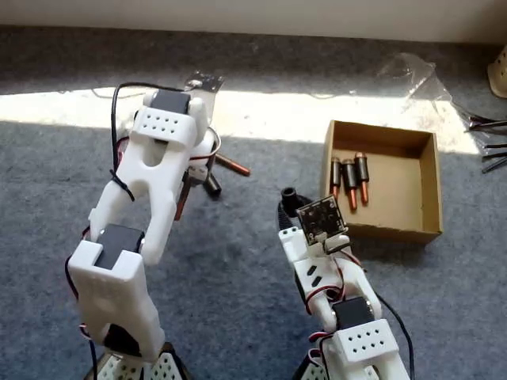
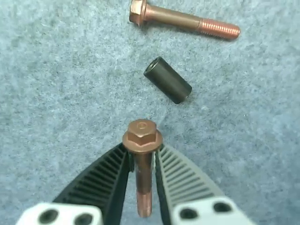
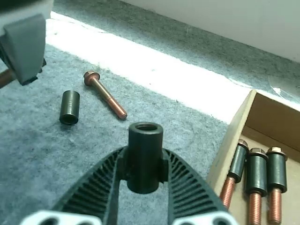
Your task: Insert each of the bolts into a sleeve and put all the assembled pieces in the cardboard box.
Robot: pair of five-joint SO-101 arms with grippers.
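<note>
- Your left gripper (image 2: 143, 151) is clenched on the gripped bolt (image 2: 142, 137). The shank lies between the two fingers and the hex head sticks out just past their tips, over the grey carpet (image 2: 56, 84).
- Just beyond that head the loose sleeve (image 2: 167, 79) lies on its side on the carpet. The loose bolt (image 2: 183, 19) lies a little farther on, apart from the sleeve.
- From above, you see this pair beside the left arm, the loose bolt just short of the strip of sunlight.
- Your right gripper (image 3: 145, 158) is near the middle of the table, grasping the gripped sleeve (image 3: 145, 154). Its open bore points out beyond the fingertips.
- On the right, the cardboard box (image 1: 420, 190) sits near the right gripper. Three assembled pieces (image 1: 349, 180) lie side by side on its floor, sleeves toward the far wall.
</note>
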